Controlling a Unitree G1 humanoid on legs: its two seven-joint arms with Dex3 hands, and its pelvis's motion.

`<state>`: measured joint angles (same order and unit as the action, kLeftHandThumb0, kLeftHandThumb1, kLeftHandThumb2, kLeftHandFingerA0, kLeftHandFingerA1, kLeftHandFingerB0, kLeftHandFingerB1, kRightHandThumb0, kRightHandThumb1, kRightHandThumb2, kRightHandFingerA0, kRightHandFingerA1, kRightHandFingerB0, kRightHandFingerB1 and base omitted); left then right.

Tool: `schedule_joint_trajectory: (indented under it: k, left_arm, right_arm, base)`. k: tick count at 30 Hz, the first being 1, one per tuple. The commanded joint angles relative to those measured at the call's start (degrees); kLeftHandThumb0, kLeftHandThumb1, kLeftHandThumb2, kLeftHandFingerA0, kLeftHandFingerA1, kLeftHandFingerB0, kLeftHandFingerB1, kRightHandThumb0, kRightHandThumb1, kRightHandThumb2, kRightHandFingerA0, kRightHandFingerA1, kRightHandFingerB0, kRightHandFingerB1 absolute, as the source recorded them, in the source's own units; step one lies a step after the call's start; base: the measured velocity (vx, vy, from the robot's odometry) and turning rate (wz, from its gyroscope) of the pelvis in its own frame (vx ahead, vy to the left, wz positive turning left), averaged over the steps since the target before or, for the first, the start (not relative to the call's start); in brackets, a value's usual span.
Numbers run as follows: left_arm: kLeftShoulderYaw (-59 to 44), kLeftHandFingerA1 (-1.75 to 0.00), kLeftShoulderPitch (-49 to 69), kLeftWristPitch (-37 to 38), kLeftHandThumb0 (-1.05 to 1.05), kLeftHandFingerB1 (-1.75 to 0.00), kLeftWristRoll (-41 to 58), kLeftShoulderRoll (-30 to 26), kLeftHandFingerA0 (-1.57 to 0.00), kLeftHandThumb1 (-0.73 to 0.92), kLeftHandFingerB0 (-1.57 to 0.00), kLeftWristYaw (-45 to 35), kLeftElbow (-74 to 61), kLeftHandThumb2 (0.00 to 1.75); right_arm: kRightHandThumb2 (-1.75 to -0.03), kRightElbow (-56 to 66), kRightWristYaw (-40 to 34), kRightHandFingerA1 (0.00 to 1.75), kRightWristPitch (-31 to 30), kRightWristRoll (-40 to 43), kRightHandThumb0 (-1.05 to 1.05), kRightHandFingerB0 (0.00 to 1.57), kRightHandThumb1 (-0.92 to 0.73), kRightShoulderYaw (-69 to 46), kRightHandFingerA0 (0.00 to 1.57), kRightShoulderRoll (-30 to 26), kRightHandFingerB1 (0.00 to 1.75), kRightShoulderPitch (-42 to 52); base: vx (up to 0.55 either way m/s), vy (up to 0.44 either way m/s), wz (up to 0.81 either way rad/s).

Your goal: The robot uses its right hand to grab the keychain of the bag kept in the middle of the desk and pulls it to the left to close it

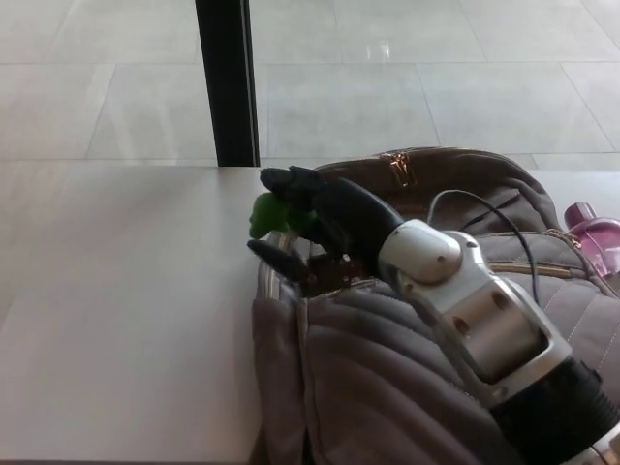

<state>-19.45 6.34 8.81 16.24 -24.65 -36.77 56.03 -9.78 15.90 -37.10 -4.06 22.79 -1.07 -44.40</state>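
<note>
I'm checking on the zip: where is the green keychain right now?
The keychain is at the top-left edge of the bag in the head view, by the tip of the right hand, just below the black post.

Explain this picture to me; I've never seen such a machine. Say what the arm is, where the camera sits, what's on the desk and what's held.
The picture comes from a camera on a humanoid robot's head, looking down at its work. The silver and black limb entering from lower right is its own right arm, ending in a black right hand. The left hand is out of view. A pale desk carries a grey quilted bag with gold zips; a pink bottle peeks out at the bag's right edge. A small green keychain sits at the hand, by the bag's left end. Whether the hand truly grips it, I cannot tell. Behind stand a tiled floor and a black post.
</note>
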Motion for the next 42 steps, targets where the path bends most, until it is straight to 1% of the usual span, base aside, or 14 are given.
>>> schedule_joint_trajectory:
  k: [1, 8, 10, 12, 15, 17, 20, 25, 35, 36, 37, 39, 41, 42]
  left_arm:
    - [0.50, -1.07, 1.55, 0.47, -1.05, -1.05, -1.24, -0.69, -0.75, 0.92, -0.60, 0.42, 0.15, 0.92]
    - [0.31, -1.09, 1.77, 0.45, -1.05, -1.09, -1.28, -0.82, -0.74, 0.72, -0.58, 1.27, 0.01, 1.35]
    - [-0.01, -1.07, 1.42, -0.05, -1.05, -1.06, -0.89, -0.92, -0.78, 0.92, -0.61, 1.24, 0.23, 0.93]
    - [-0.18, -1.09, 1.09, -0.22, -1.05, -1.07, -0.79, -1.23, -0.77, 0.70, -0.61, 1.24, 0.53, 1.34]
    - [-0.04, -1.01, 1.19, 0.53, -1.05, -1.03, -1.00, -1.24, -0.86, 0.92, -0.68, 1.15, 0.39, 0.90]
    - [0.05, -1.05, 1.26, 0.83, -1.05, -1.04, -1.09, -1.30, -0.81, 0.71, -0.65, 0.92, 0.46, 1.33]
    - [0.18, -1.09, 1.60, 1.09, -1.05, -1.07, -1.13, -1.31, -0.78, 0.71, -0.62, 0.54, -0.07, 1.33]
    - [-0.03, -1.12, 1.30, -0.09, -1.05, -1.12, -0.83, -1.60, -0.78, 0.69, -0.56, 0.59, 0.16, 1.34]
    - [0.06, -1.08, 2.46, 0.68, -1.05, -1.07, -0.89, -1.78, -0.78, 0.92, -0.63, 0.03, -0.92, 0.90]
    - [0.09, -1.10, 2.45, 0.64, -1.05, -1.08, -0.96, -1.92, -0.75, 0.71, -0.59, -0.02, -0.91, 1.34]
    - [0.23, -1.04, 2.36, 0.88, -1.05, -1.04, -1.27, -2.05, -0.79, 0.92, -0.64, 0.26, -0.63, 0.89]
    - [0.25, -1.07, 2.47, 0.47, -1.05, -1.06, -1.26, -2.05, -0.77, 0.70, -0.61, 0.56, -1.00, 1.33]
    - [0.37, -1.06, 2.78, 0.63, -1.05, -1.06, -1.34, -2.06, -0.77, 0.70, -0.62, 0.59, -1.48, 1.33]
    - [0.40, -1.03, 2.72, 0.57, -1.05, -1.03, -1.33, -2.08, -0.80, 0.92, -0.66, 0.61, -1.38, 0.89]
  right_arm:
    - [-0.92, 9.67, 17.48, 0.00, 5.89, 4.42, -1.00, 0.00, -0.55, -2.26, 0.00, -13.94, 0.00, 1.66]
    - [-0.84, 14.52, 23.65, 0.00, 4.98, 4.52, -0.92, 0.00, -0.75, -5.10, 0.00, -25.67, 0.02, -2.16]
    - [-1.11, 13.66, 26.81, 0.17, 6.14, 5.38, -1.04, 0.00, -0.68, -6.11, 0.00, -29.63, 0.02, -2.74]
    - [-0.65, 13.04, 27.24, 0.00, 6.21, 5.63, -1.00, 0.00, -0.82, -6.09, 0.00, -30.34, 0.00, -3.01]
    - [-0.64, 13.10, 28.05, 0.00, 2.11, 7.90, -1.05, 0.00, -0.80, -7.86, 0.00, -31.99, 0.00, -1.79]
    - [-1.17, 12.67, 29.78, 0.07, 4.74, 7.78, -1.05, 0.00, -0.66, -8.07, 0.00, -34.54, 0.00, -0.26]
    - [-0.69, 13.95, 30.62, 0.00, 6.02, 6.61, -1.05, 0.35, -0.89, -6.94, 0.00, -37.03, 0.31, 0.48]
    - [-1.16, 16.02, 31.01, 0.13, 4.16, 10.14, -1.00, 0.00, -0.77, -9.13, 0.00, -36.78, 0.04, 4.18]
    - [-0.74, 17.90, 31.93, 0.00, 7.38, 6.28, -1.05, 0.22, -0.92, -6.65, 0.00, -39.18, 0.35, 3.44]
    - [-0.92, 18.17, 31.37, 0.00, 6.93, 6.74, -1.05, 0.20, -0.77, -7.21, 0.00, -38.77, 0.38, 3.60]
    - [-0.93, 18.11, 30.58, 0.00, 3.57, 9.94, -1.05, 0.11, -0.70, -9.76, 0.00, -36.77, 0.23, 3.98]
    - [-0.67, 18.40, 29.65, 0.00, 1.57, 10.90, -1.05, 0.01, -0.85, -10.99, 0.00, -35.50, 0.30, 4.21]
    - [-1.12, 18.70, 29.15, 0.29, -1.15, 12.51, -1.05, 0.01, -0.68, -12.92, 0.00, -33.99, 0.07, 4.51]
    - [-0.94, 18.83, 29.36, 0.00, -2.98, 13.30, -1.03, 0.00, -0.67, -13.84, 0.00, -33.42, 0.00, 4.45]
  base:
    - [0.00, 0.000, 0.00]
    - [0.00, 0.000, 0.00]
    - [0.00, 0.000, 0.00]
    - [0.00, 0.000, 0.00]
    - [0.00, 0.000, 0.00]
    - [0.00, 0.000, 0.00]
    - [0.00, 0.000, 0.00]
    - [0.00, 0.000, 0.00]
    - [0.00, 0.000, 0.00]
    - [0.00, 0.000, 0.00]
    - [0.00, 0.000, 0.00]
    - [0.00, 0.000, 0.00]
    - [0.00, 0.000, 0.00]
    - [0.00, 0.000, 0.00]
